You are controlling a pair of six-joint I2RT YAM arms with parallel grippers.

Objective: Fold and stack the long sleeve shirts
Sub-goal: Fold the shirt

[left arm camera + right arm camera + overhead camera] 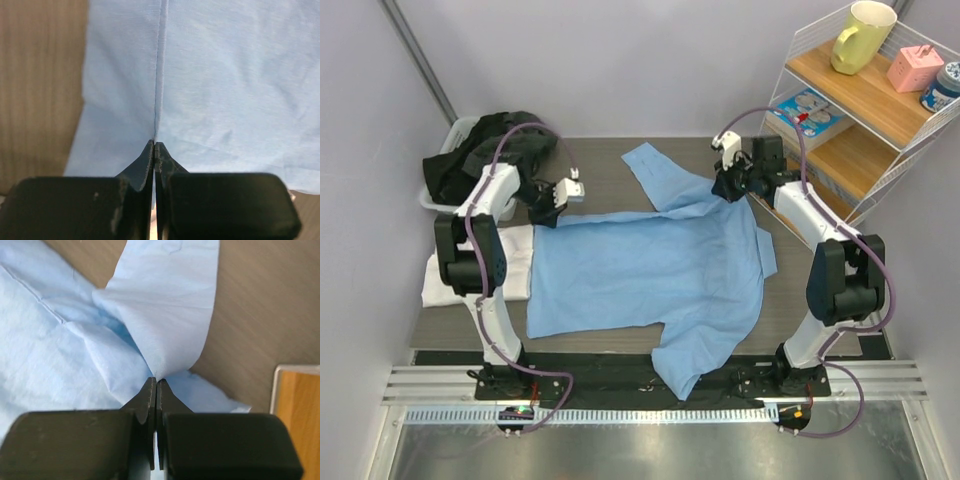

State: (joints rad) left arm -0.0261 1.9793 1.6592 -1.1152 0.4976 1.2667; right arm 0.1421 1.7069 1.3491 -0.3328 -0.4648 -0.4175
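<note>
Light blue shirt spread flat, long axis left-right. Left jaws closed pinching its far-left hem corner; right jaws closed, apparently pinching the far sleeve.

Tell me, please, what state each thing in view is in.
light blue shirt: unfolded, spread flat, sleeves out
white shirt: folded, lying at the blue one's left edge
left gripper: shut on the light blue shirt's far left corner
right gripper: shut on it by the far sleeve
dark clothes: heaped in the basket
yellow mug: upright

White arms with black joints, purple cables, black fingers.
</note>
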